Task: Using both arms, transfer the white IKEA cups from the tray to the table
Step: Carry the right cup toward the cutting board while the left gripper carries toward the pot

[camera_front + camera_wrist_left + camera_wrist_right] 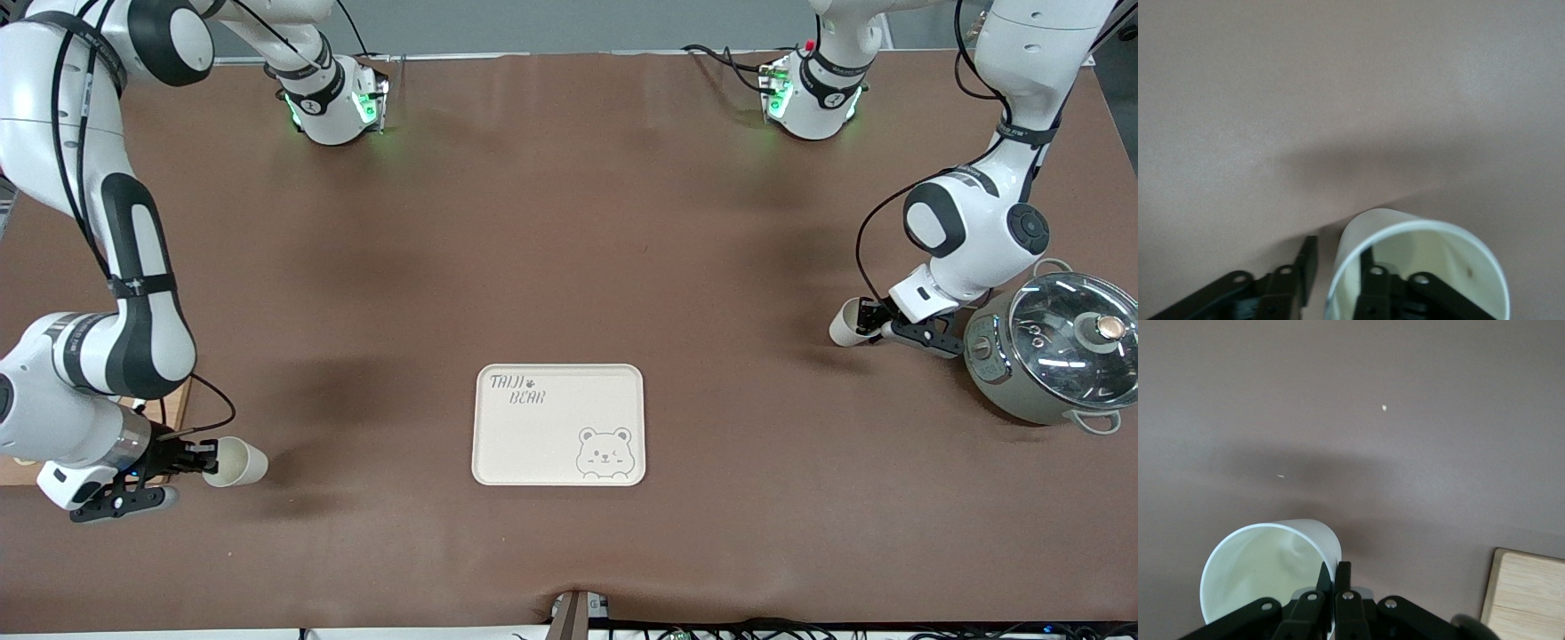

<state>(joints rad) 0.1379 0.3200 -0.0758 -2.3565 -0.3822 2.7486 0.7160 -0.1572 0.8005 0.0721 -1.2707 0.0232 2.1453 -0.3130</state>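
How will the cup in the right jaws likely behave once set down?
The cup looks thin-walled, so probably light. The right gripper pinches only its rim, tilted sideways, so it could swing. Released on its side, its round tapered wall would likely roll.

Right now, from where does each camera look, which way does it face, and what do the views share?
Front view: high across the table, facing both arms' bases; shows the bear tray and pot.
Left wrist view: on the left arm, looking down at its cup, fingers open around the wall.
Right wrist view: on the right arm, fingers pinching its cup.
Shared: both cups appear in front.
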